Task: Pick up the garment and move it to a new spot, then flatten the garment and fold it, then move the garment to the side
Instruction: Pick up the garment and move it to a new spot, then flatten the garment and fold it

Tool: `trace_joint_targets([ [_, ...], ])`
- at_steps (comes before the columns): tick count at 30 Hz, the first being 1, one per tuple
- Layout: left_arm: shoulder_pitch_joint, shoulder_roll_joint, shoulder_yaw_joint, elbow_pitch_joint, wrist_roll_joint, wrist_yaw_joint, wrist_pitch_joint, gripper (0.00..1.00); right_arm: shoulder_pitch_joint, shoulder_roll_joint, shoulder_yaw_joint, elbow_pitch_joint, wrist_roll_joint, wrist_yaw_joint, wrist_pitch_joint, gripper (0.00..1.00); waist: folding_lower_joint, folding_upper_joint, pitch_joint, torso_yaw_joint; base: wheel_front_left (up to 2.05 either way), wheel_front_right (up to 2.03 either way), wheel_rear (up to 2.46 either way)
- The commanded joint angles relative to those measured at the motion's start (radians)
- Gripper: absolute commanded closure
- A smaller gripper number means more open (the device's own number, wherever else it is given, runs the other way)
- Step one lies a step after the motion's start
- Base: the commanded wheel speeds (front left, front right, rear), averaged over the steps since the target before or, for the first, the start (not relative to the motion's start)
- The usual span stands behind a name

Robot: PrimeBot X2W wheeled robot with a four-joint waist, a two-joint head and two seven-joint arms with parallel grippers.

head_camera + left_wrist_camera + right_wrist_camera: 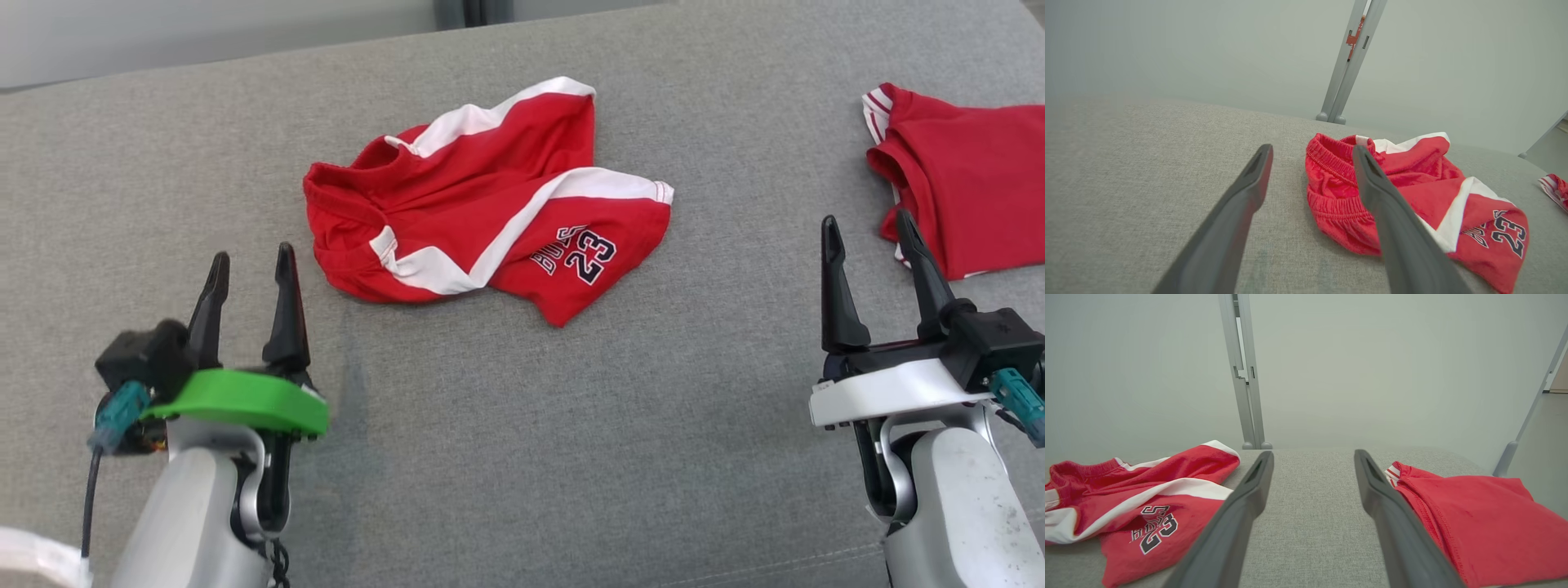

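The garment, a pair of red shorts with white stripes and a dark "23" print, lies crumpled on the grey cushioned surface. In the head view it sits a little toward twelve o'clock of centre. It is bunched and folded over itself, with the gathered waistband at its nine o'clock end and the printed leg at its five o'clock corner. No finger touches it.

In the head view the left gripper stands at eight o'clock of the shorts, near them but apart. Its two dark fingers are spread and hold nothing. In the left wrist view the shorts lie toward three o'clock, partly behind one finger, and grey fabric shows in the gap of the left gripper.

The right gripper is at four o'clock in the head view, well apart from the shorts. Its fingers are also parted and empty, and in the right wrist view bare cushion lies between the tips of the right gripper. There the shorts lie at eight o'clock.

A second red garment with a striped white trim lies at two o'clock in the head view, running off the edge — one right finger overlaps its near corner in that view, though whether they touch I cannot tell. The right wrist view has this second red garment at four o'clock, lying fairly flat.

Beyond the cushion's far edge a grey metal post stands against a pale wall.
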Motion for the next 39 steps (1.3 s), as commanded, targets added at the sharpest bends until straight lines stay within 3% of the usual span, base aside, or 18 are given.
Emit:
trace_joint_targets([
  [1,0.036,0.01,0.01,-0.022,0.014,0.009,-0.006,0.0,-0.002,-0.002,-0.003,0.006,-0.006,-0.002,-0.003,0.0,0.0001,-0.0001,-0.015,0.012,0.0,0.0,0.0],
  [9,0.207,-0.038,0.082,-0.138,0.056,0.017,-0.007,0.0,0.026,-0.002,0.014,0.062,0.017,-0.002,-0.003,0.0,0.0001,-0.0001,-0.071,0.036,0.0,0.0,0.0],
  [16,0.304,-0.09,0.122,-0.157,0.087,-0.005,-0.007,0.0,0.065,-0.002,0.059,0.114,0.069,-0.002,-0.003,0.0,0.0001,-0.0001,-0.131,0.05,0.0,0.0,0.0],
  [26,0.352,-0.117,0.153,-0.151,0.111,-0.021,-0.007,0.0,0.085,-0.002,0.126,0.164,0.104,-0.002,-0.003,0.0,0.0001,-0.0001,-0.174,0.052,0.0,0.0,0.0],
  [39,0.352,-0.123,0.154,-0.127,0.143,-0.017,-0.007,0.0,0.081,-0.002,0.127,0.182,0.095,-0.002,-0.003,0.0,0.0001,-0.0001,-0.174,0.056,0.0,0.0,0.0],
])
